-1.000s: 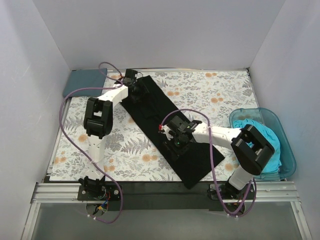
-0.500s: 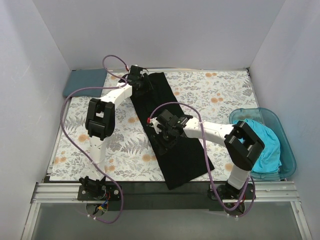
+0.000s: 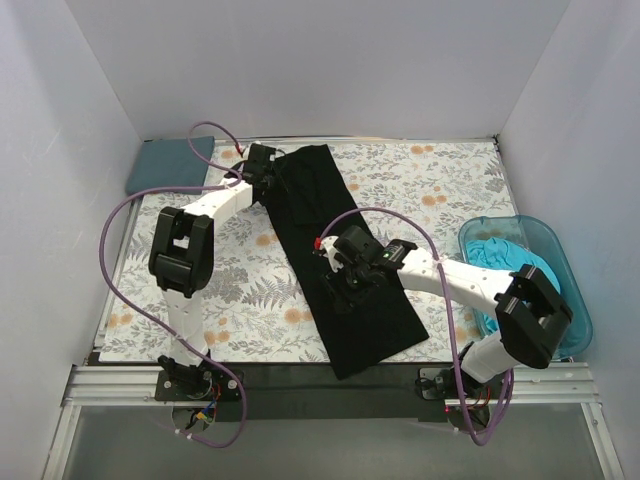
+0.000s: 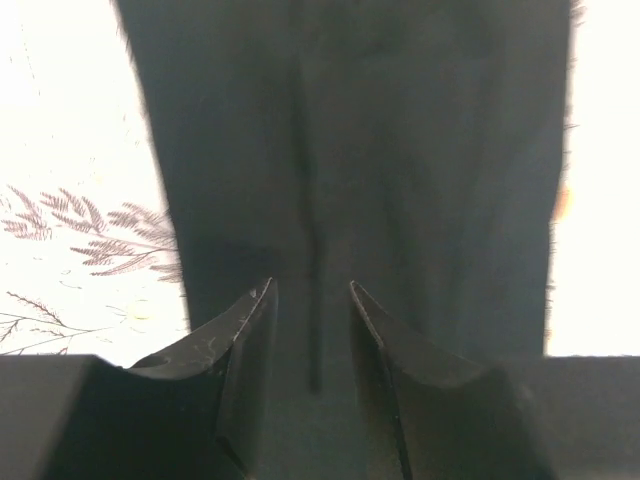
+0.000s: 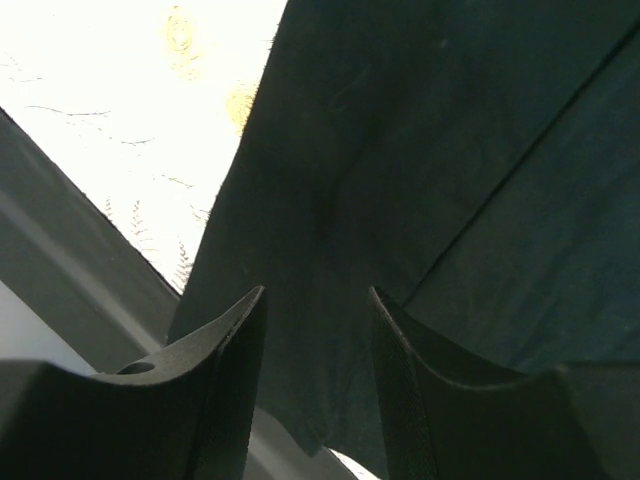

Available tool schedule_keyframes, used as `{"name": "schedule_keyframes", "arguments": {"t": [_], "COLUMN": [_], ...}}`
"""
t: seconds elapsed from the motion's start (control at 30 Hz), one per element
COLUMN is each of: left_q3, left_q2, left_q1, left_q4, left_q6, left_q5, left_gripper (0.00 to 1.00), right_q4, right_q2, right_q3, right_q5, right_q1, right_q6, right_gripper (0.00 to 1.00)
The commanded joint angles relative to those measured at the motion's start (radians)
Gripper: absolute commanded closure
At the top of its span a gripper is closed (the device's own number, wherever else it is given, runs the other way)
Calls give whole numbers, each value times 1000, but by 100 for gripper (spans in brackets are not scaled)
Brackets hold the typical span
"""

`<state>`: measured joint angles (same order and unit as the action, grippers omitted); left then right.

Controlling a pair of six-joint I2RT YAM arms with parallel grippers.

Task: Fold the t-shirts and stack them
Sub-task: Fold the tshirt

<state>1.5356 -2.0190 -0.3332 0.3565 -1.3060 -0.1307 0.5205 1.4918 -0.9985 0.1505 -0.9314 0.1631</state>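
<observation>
1. Floral table cloth [image 3: 430, 190]: white with a leaf and flower print. It fills the middle of the top view. Its near edge is hidden behind the dark rail at the bottom.

2. Black t-shirt [image 3: 315, 215]: folded into a long narrow strip. It runs from the upper centre down to the lower centre of the top view, and its lower end overlaps the dark rail. Sleeves and collar cannot be made out. In both wrist views it is a dark field [image 4: 400, 150] [image 5: 400, 150] with only faint creases.

3. Teal plastic tub [image 3: 572, 300]: at the right edge, partly hidden by the right arm.

4. Turquoise t-shirt [image 3: 500, 255]: bunched inside the tub, largely hidden by the arm.

5. Slate blue-grey t-shirt [image 3: 168, 162]: a folded pad in the upper left corner. A purple cable crosses its right end.

6. Right gripper [image 3: 338, 292] [image 5: 315, 295]: over the middle of the black strip. Its jaws are partway apart, with nothing seen between them.

7. Left gripper [image 3: 278, 182] [image 4: 311, 290]: at the strip's upper left edge. Its jaws are narrowly apart over a lengthwise crease. I cannot tell whether cloth is pinched.
</observation>
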Motion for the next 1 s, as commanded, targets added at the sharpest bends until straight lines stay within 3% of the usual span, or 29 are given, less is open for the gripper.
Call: {"name": "schedule_keyframes", "arguments": {"t": [0.0, 0.37, 0.57, 0.8, 0.97], "left_q3": [-11, 46, 193, 392, 413], "left_q2": [-39, -170, -291, -389, -334], "left_q1": [2, 6, 23, 40, 43], "left_q4": [-2, -24, -25, -17, -11], "left_q6": [16, 62, 103, 162, 172], "left_q5": [-46, -110, -107, -86, -79], "left_gripper": [68, 71, 70, 54, 44], "right_q4": [-20, -69, -80, -77, -66], "right_q2": [18, 200, 350, 492, 437], "right_q3": [6, -23, -135, -313, -370], "right_q5": [61, 202, 210, 185, 126], "right_q1": [0, -12, -12, -12, -10], "right_q6": [15, 13, 9, 10, 10], "right_gripper": [56, 57, 57, 57, 57]}}
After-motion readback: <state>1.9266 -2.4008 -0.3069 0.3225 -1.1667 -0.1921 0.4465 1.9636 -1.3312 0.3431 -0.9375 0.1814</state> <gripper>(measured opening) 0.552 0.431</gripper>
